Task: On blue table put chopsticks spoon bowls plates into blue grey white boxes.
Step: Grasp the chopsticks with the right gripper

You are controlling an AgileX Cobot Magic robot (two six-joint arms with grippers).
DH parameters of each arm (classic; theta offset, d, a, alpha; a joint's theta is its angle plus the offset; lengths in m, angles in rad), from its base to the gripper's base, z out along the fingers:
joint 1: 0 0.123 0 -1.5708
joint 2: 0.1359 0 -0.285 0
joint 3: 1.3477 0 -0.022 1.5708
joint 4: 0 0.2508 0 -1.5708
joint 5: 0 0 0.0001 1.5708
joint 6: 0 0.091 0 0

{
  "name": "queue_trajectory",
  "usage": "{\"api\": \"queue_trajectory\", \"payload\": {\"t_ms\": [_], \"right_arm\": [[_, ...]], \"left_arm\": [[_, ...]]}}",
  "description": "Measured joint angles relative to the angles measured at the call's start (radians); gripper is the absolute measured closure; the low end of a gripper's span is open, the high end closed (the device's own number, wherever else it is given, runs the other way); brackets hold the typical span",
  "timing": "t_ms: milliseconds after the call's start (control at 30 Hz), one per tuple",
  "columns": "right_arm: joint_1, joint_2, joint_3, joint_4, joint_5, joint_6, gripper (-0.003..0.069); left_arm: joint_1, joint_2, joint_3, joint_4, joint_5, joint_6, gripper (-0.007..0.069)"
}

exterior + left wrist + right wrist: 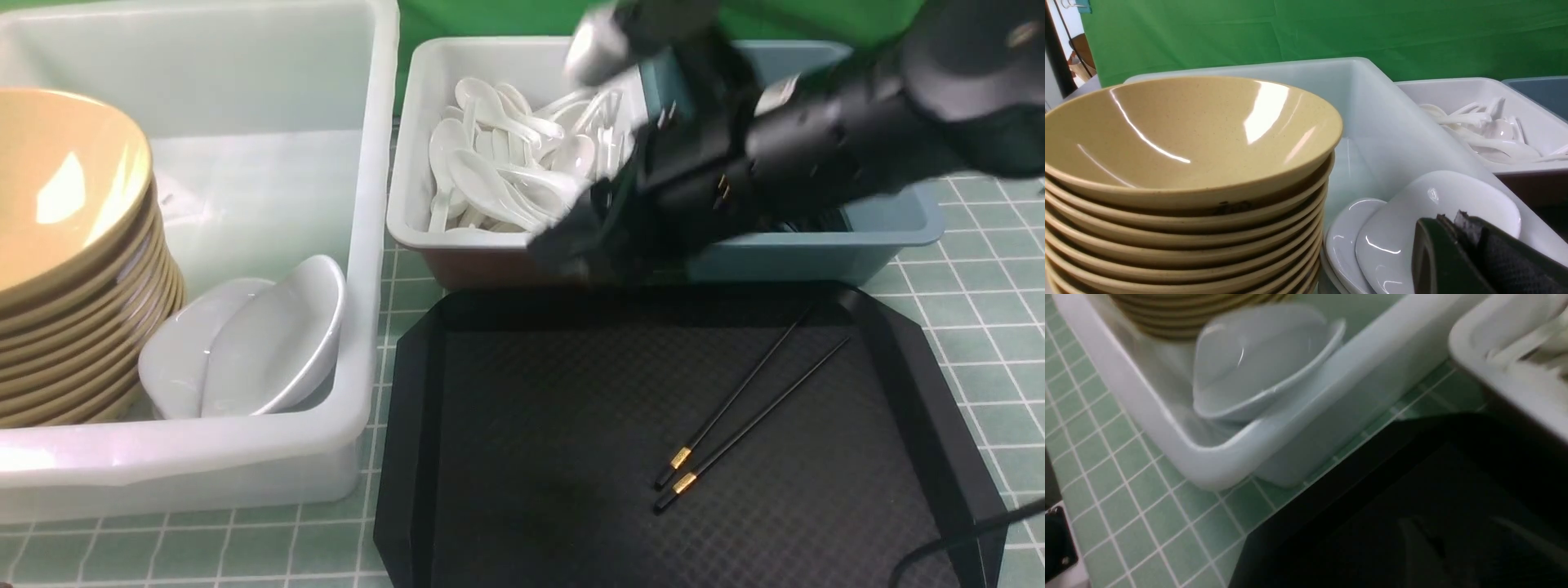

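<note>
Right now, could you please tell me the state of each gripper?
The left gripper is closed, with nothing seen in it.
The right gripper is blurred, so I cannot tell whether it is open or closed.

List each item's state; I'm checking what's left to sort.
Bowls: stacked in large white box.
Plates: leaning together in that box.
Spoons: piled in smaller white box.
Chopsticks: lying on black tray, unsorted.
Left gripper: shut.
Right gripper: blurred, cannot tell.
</note>
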Motion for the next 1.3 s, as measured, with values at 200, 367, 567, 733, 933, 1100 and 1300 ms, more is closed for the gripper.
{"api": "queue_trajectory", "payload": {"t_ms": [200,367,567,733,933,1100,1300], "right_arm": [[0.125,0.133,-0.106,0.014,-0.067,-0.005,0.0620],[0.182,0.275,-0.267,0.017,-0.065,0.019,0.0617],[0.187,0.394,-0.400,0.020,-0.005,0.084,0.0609],[0.203,0.444,-0.434,0.045,-0.011,0.097,0.0599],[0.216,0.446,-0.465,-0.041,0.021,0.127,0.0575],[0.222,0.444,-0.532,-0.254,0.076,0.295,0.0569],[0.240,0.460,-0.555,-0.332,0.077,0.358,0.0568]], "left_arm": [[0.000,0.000,0.000,0.000,-0.001,0.000,0.0620],[0.000,0.000,0.000,0.000,-0.001,0.000,0.0620],[0.000,0.000,0.000,0.000,0.000,0.000,0.0620],[0.000,0.000,0.000,0.000,0.000,0.000,0.0620],[0.000,0.000,0.000,0.000,0.002,0.000,0.0620],[0.000,0.000,0.000,0.000,0.002,0.000,0.0620],[0.000,0.000,0.000,0.000,0.002,0.000,0.0620]]}}
